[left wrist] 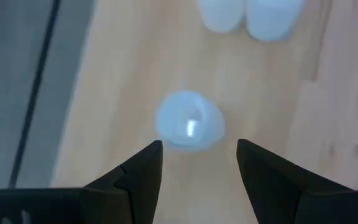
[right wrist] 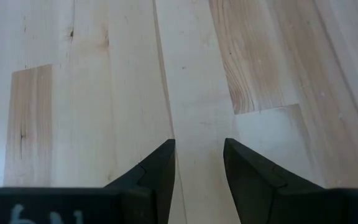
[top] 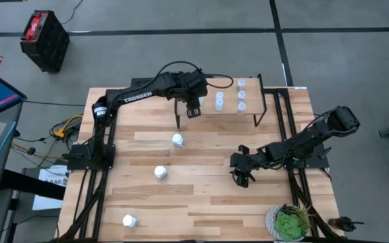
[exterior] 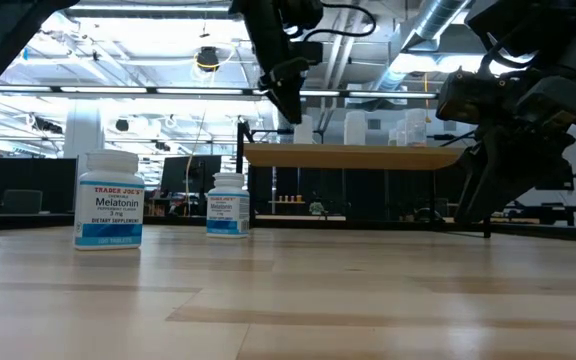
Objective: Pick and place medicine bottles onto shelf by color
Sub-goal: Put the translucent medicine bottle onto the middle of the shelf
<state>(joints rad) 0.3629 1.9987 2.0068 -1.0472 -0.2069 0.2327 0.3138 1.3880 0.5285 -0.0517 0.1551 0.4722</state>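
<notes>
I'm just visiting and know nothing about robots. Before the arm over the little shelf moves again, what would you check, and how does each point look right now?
1. Left gripper fingers apart over the small light-wood shelf on black legs: ok.
2. Pale bluish translucent bottle beyond the left fingers, not clamped: ok.
3. That bottle upright on the shelf: cannot tell.
4. Other pale bottles on the shelf kept clear of the left gripper: ok.
5. Right gripper open, empty, over the bare wooden tabletop: ok.
6. Three white bottles on the table, awaiting pickup: ok.
</notes>
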